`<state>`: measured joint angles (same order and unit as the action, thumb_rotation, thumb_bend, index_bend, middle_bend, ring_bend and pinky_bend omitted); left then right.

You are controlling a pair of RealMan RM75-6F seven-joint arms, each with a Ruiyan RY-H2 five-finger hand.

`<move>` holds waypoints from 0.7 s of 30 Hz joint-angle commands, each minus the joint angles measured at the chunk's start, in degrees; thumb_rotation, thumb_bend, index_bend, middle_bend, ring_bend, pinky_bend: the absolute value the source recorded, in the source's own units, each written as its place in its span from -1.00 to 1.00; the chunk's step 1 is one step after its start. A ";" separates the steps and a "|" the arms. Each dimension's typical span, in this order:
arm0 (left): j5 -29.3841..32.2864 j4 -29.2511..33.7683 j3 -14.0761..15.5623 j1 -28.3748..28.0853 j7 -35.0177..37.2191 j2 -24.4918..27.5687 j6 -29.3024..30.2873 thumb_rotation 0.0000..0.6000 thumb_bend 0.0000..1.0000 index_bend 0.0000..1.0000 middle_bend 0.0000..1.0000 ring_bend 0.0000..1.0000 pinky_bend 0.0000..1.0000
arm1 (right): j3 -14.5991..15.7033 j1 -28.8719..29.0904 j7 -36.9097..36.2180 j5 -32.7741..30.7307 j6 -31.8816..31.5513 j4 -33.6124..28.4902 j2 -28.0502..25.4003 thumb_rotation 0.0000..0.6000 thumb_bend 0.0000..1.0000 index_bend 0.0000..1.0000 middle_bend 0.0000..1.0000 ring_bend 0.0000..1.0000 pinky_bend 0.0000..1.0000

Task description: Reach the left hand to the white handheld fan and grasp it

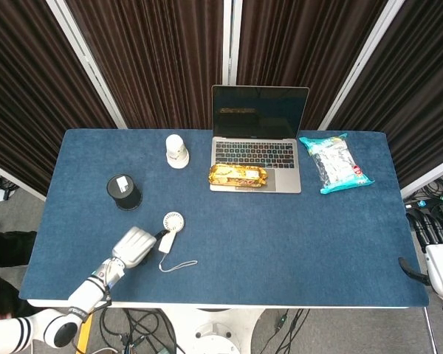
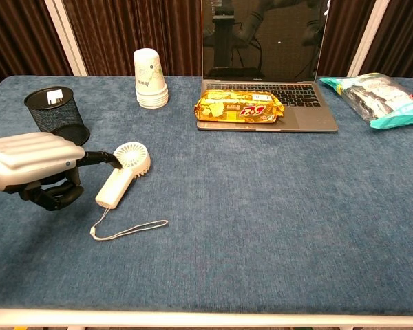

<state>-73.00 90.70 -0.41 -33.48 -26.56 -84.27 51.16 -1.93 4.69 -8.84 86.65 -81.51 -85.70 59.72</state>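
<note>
Blue cloth covers the table [image 2: 261, 206]; the fan [image 2: 122, 173] lies flat at left of the chest view, cord trailing toward the lower edge. The left hand [image 2: 34, 168] sits just beside it, holding nothing, one dark fingertip [image 2: 110, 159] at the fan's head, lower fingers curled. The fan looks light, rigid and smooth, best gripped around its handle.

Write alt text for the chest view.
The robot's grey left hand sits beside a white handheld fan lying on blue cloth, one dark fingertip reaching its round head. Behind stand a black mesh cup, stacked paper cups and an open laptop.

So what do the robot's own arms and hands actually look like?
The left hand has a smooth silver-grey shell with ridged fingers and black parts beneath, including a black fingertip. Its forearm is metallic, ending in a white, black-banded arm. The right hand shows dark fingers on a white body.
</note>
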 commanded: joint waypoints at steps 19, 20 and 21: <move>0.57 -0.60 1.32 -0.60 0.77 -0.23 0.32 1.00 0.19 -0.75 0.73 0.78 0.72 | -0.02 0.00 -0.24 -0.52 0.44 0.60 0.24 1.00 -0.60 -1.00 -1.00 -1.00 -1.00; 0.64 -0.64 1.35 -0.65 0.73 -0.27 0.28 1.00 0.19 -0.75 0.73 0.78 0.72 | -0.04 0.01 -0.25 -0.55 0.46 0.62 0.25 1.00 -0.60 -1.00 -1.00 -1.00 -1.00; 0.73 -0.68 1.38 -0.72 0.66 -0.33 0.25 1.00 0.19 -0.75 0.73 0.78 0.72 | -0.07 0.03 -0.30 -0.59 0.50 0.63 0.26 1.00 -0.60 -1.00 -1.00 -1.00 -1.00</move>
<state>-72.29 90.04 0.96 -34.17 -25.88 -84.57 51.42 -1.99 4.72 -9.13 86.06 -81.02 -85.07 59.98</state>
